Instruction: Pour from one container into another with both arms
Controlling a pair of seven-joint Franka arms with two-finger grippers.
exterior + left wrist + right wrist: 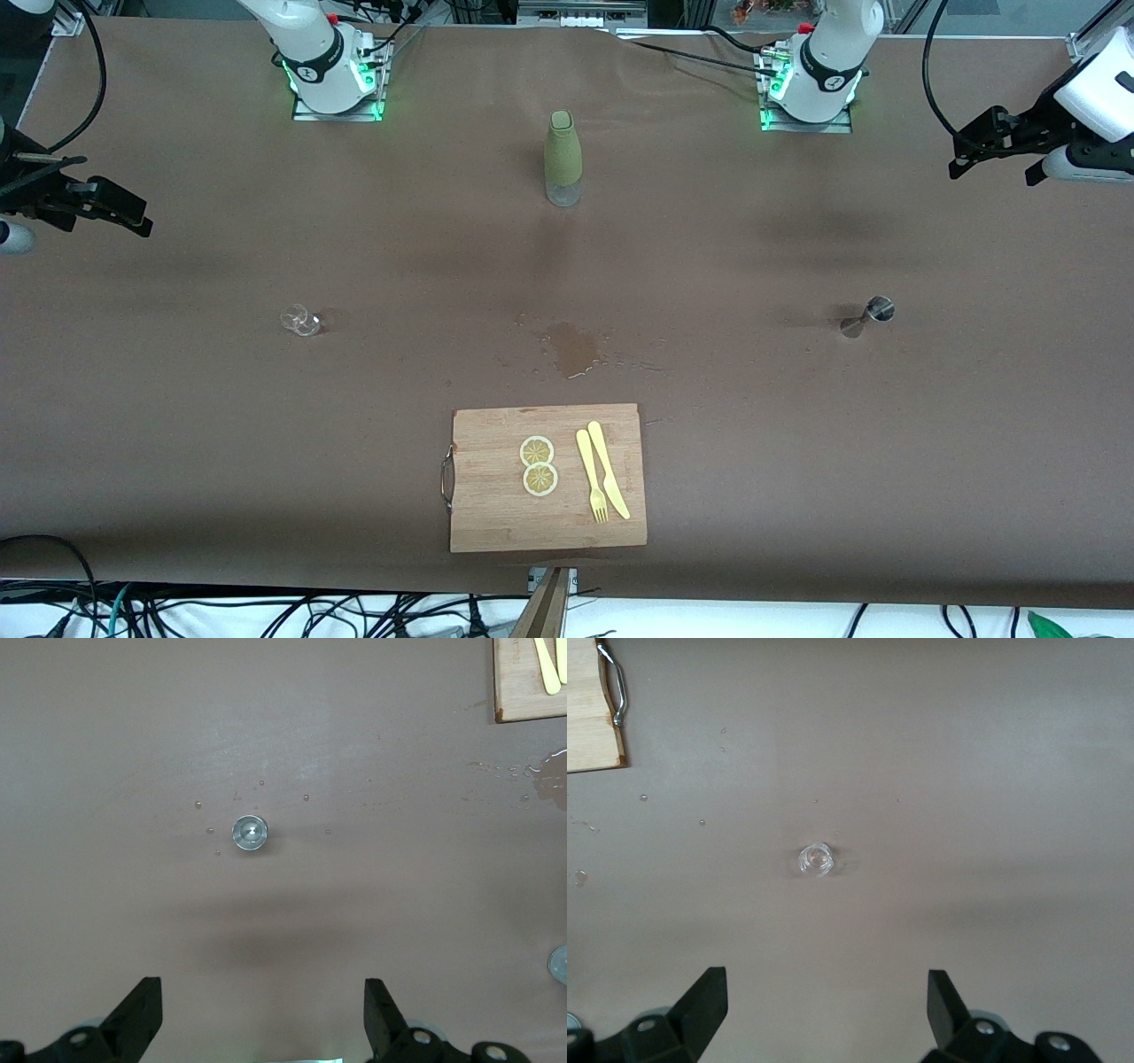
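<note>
Right now both arms wait, lifted high over the two ends of the brown worktop [797, 461]. The left gripper [992, 146] hangs over the left arm's end, its fingers wide apart and holding nothing. In the left wrist view it [261, 1014] looks straight down on a small metal measuring cup [250, 832] that stands upright, with little drops of water around it. The right gripper [106, 206] hangs over the right arm's end, also spread wide and empty. Its wrist view [824, 1005] looks down on a small clear glass [816, 859].

On the worktop, the glass [300, 320] stands toward the right arm's end and the metal measuring cup [868, 316] toward the left arm's end, well apart from each other. Between the two bases stands a bottle [563, 158] with a green cover. Nearer to the front camera is a wet puddle [574, 348], and nearer still a wooden cutting board [496, 514]. On the board lie two lemon slices [538, 465], touching each other, and beside them a yellow fork [592, 476] and a yellow knife [609, 469].
</note>
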